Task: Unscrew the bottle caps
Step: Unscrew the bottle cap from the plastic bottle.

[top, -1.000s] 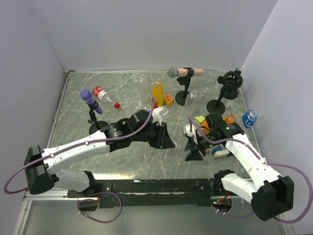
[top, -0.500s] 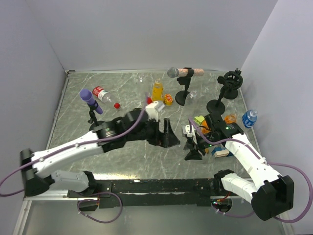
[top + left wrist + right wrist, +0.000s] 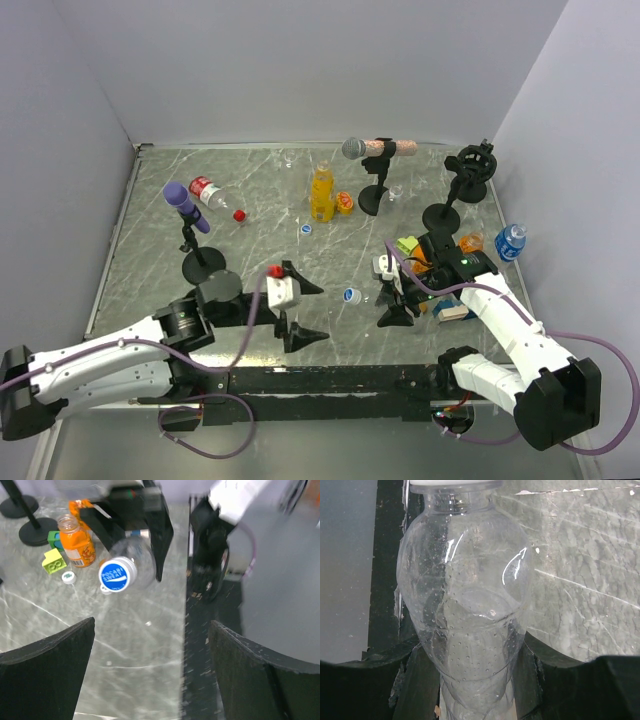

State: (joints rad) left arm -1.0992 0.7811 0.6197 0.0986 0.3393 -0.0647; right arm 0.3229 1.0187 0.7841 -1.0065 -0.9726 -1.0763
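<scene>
Bottle caps are the job, and the one being worked on is the blue cap (image 3: 117, 574). The left gripper (image 3: 152, 630) stands with its jaws spread wide and holds nothing. It is well apart from the clear bottle (image 3: 465, 605) and faces that bottle's capped end. The right gripper (image 3: 470, 655) is clamped around the clear bottle's body, holding it roughly level above the table (image 3: 125, 670) with the neck pointing toward the left arm. The blue cap looks seated on the neck.

Beyond the clear bottle, on its far side, stands the orange juice bottle (image 3: 76, 542), whose mouth looks bare. A pale cap (image 3: 68, 577) lies loose between the two, and a green brick (image 3: 53, 560) sits just beside the juice bottle.

My reading is that this cap's unscrewing is unfinished. The next move calls for the left gripper to come forward in line with the neck, close squarely across the cap and twist, while the right gripper keeps the bottle from turning.

Whether the cap is already loosened cannot be told. The right wrist view cuts off the neck at a pale rim, and its fingers hide the bottle's lower part. The left wrist view is blurred along its top.
</scene>
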